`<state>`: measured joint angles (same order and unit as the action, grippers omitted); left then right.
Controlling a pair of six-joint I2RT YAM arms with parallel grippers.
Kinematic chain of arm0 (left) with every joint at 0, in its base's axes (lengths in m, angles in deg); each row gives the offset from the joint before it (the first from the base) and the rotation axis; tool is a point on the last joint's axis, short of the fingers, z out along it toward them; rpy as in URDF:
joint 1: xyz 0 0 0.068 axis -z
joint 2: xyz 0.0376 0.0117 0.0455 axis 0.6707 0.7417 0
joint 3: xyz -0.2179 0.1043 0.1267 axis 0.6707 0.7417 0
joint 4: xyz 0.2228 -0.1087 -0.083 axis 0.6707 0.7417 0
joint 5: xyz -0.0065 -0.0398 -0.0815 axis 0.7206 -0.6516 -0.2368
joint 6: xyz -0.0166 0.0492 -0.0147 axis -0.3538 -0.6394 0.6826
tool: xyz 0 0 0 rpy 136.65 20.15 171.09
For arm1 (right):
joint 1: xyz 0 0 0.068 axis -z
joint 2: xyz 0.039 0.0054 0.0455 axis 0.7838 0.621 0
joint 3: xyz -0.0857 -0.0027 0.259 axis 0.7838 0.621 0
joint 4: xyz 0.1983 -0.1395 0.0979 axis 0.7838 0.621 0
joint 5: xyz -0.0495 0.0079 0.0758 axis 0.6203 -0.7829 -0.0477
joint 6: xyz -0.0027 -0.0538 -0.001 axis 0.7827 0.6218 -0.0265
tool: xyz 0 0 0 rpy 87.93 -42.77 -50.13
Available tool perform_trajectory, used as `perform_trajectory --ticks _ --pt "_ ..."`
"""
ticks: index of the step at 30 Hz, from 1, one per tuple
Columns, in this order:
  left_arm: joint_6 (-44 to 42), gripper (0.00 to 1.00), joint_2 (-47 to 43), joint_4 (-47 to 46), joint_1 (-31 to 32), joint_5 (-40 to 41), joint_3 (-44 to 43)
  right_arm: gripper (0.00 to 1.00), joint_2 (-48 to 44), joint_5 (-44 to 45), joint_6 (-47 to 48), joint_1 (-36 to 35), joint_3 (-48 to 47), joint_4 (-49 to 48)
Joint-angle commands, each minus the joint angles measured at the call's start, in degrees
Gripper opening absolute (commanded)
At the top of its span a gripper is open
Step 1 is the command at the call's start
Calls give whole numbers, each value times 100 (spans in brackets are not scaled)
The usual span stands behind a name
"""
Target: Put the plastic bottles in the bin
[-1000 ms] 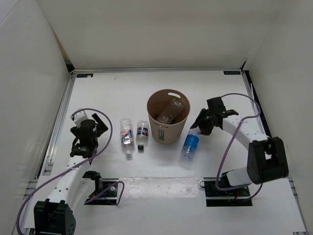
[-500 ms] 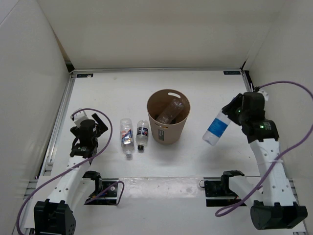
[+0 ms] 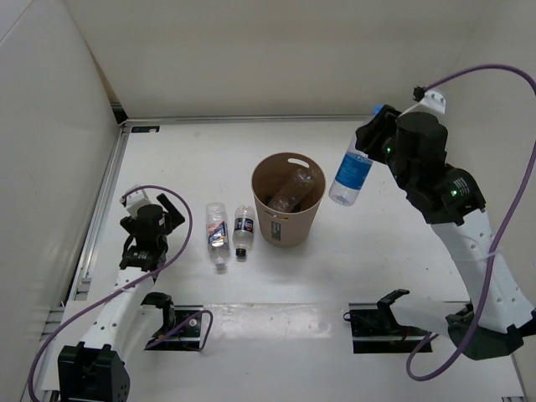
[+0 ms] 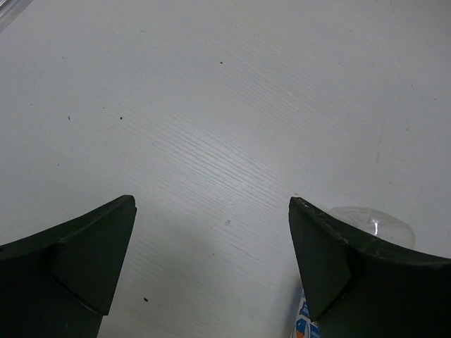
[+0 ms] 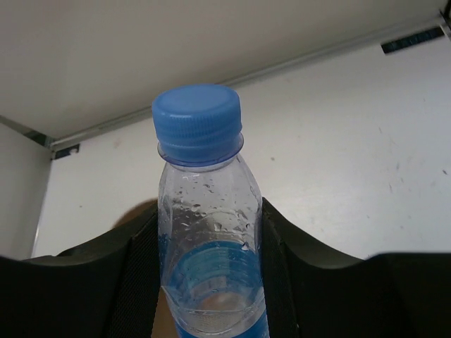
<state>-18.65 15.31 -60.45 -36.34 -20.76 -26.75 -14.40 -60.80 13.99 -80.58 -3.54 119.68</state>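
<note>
Carrying the blue-capped bottle [image 3: 349, 172] aloft, the right hand [image 3: 368, 142] grips it below the cap, just right of the bin [image 3: 289, 228]. Next, likely: swing left over the rim, then release. One clear bottle [image 3: 293, 191] lies inside; the white-labelled bottle [image 3: 218, 230] and dark-capped bottle [image 3: 244, 228] wait on the desk [image 3: 377, 268] near the spread-open left hand [image 3: 166, 208].

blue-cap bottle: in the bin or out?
Out. The right gripper holds the blue-cap bottle between its fingers in the air, right of the bin in the top view.
</note>
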Motion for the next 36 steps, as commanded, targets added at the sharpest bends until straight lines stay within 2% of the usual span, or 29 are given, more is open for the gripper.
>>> perform_trajectory --ticks 1,7,11,18,23,26,33,35,36 --pt "45 100 -40 -35 -16 -25 -171 3 277 1001 462 -555 -800 -502" --pt "45 100 -30 -35 -16 -17 -171 5 876 669 736 -609 -1382 -730" --pt "45 100 -13 -35 -24 -17 -171 7 1140 615 1244 -960 -1234 -1169" --pt "36 100 -4 -44 -16 -17 -189 8 1562 458 1448 -1172 -1181 -1311" --pt "36 100 5 -53 -24 -8 -189 7 1554 475 1377 -1313 -778 -1380" --pt "27 100 22 -44 -16 -17 -189 13 1483 405 1334 -1427 -382 -1477" --pt "27 100 22 -44 -16 -8 -198 13 1378 220 1044 -1427 225 -1513" --pt "27 100 13 -44 -16 -8 -189 19 1334 308 982 -1515 313 -1608" --pt "36 100 5 -44 -16 -17 -189 35 1308 404 991 -1558 348 -1496"
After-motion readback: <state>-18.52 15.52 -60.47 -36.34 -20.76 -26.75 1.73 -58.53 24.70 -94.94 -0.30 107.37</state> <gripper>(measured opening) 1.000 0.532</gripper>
